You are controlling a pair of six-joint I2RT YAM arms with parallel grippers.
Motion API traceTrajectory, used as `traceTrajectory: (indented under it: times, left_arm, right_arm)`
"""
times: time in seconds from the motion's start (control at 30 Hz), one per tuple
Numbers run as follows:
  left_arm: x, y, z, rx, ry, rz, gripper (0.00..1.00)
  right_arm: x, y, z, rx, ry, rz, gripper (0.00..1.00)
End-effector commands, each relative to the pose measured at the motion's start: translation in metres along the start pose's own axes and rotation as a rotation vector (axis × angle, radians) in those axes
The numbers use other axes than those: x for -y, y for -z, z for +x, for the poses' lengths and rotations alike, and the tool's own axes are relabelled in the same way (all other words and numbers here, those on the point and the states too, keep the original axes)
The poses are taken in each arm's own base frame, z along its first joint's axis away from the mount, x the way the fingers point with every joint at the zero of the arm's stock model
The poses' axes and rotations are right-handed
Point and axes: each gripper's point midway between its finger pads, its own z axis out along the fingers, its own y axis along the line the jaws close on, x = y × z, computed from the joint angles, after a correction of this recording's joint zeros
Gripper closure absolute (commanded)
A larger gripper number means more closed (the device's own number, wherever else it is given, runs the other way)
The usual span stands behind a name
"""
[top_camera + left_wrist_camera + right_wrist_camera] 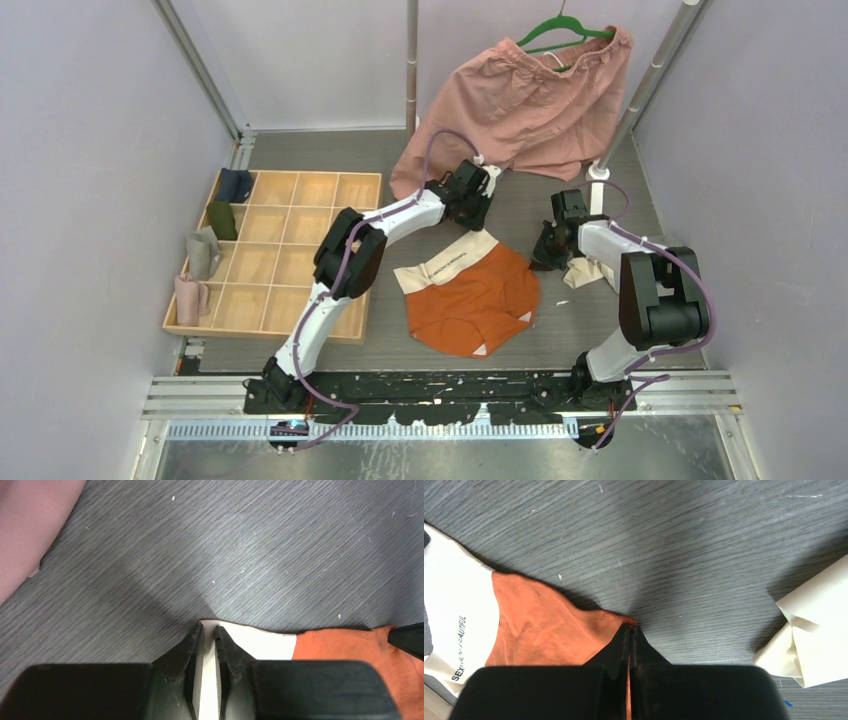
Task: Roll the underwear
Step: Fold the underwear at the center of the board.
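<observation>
The rust-orange underwear (478,300) lies flat on the grey table, its cream waistband (445,265) toward the left. In the left wrist view the cream waistband (260,642) fills the narrow gap between the jaws. My left gripper (209,628) is closing on that band's far corner (478,228). The orange cloth (544,627) runs up into a peak in the right wrist view. My right gripper (631,626) is shut on that corner at the garment's right edge (543,262). Both grippers sit low at the table.
A wooden compartment tray (290,250) sits at the left, with rolled cloths (203,255) along its left side. Big pink shorts (530,100) hang from a green hanger at the back. A crumpled cream cloth (585,272) (809,640) lies just right of my right gripper.
</observation>
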Motion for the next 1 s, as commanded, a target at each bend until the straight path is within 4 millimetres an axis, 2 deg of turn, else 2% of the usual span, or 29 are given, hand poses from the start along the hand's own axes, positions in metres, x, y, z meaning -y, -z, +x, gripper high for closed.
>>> traceTrajectory:
  times: [0.0, 0.17, 0.3, 0.43, 0.57, 0.77, 0.97]
  left_arm:
    - [0.002, -0.005, 0.005, -0.017, 0.003, 0.027, 0.86]
    - [0.006, -0.008, -0.004, 0.031, 0.034, 0.1, 0.99]
    - [0.02, -0.003, -0.024, 0.125, 0.045, 0.196, 0.99]
    - [0.034, 0.006, -0.044, 0.214, 0.052, 0.266, 0.99]
    - [0.04, 0.01, -0.065, 0.299, 0.062, 0.294, 0.99]
    - [0.041, 0.014, -0.086, 0.386, 0.104, 0.32, 0.99]
    - [0.042, 0.03, -0.117, 0.534, 0.136, 0.373, 0.99]
  right_arm:
    - [0.004, -0.003, 0.005, -0.01, 0.0, 0.01, 0.99]
    - [0.005, 0.004, -0.004, 0.041, -0.011, 0.02, 0.99]
    - [0.002, 0.028, -0.019, 0.144, -0.028, 0.011, 0.99]
    - [0.012, 0.057, -0.037, 0.277, -0.047, 0.063, 0.99]
    - [0.021, 0.081, -0.044, 0.338, -0.051, 0.11, 0.99]
    - [0.034, 0.101, -0.045, 0.365, -0.036, 0.178, 0.99]
    - [0.033, 0.109, -0.043, 0.37, -0.039, 0.17, 0.99]
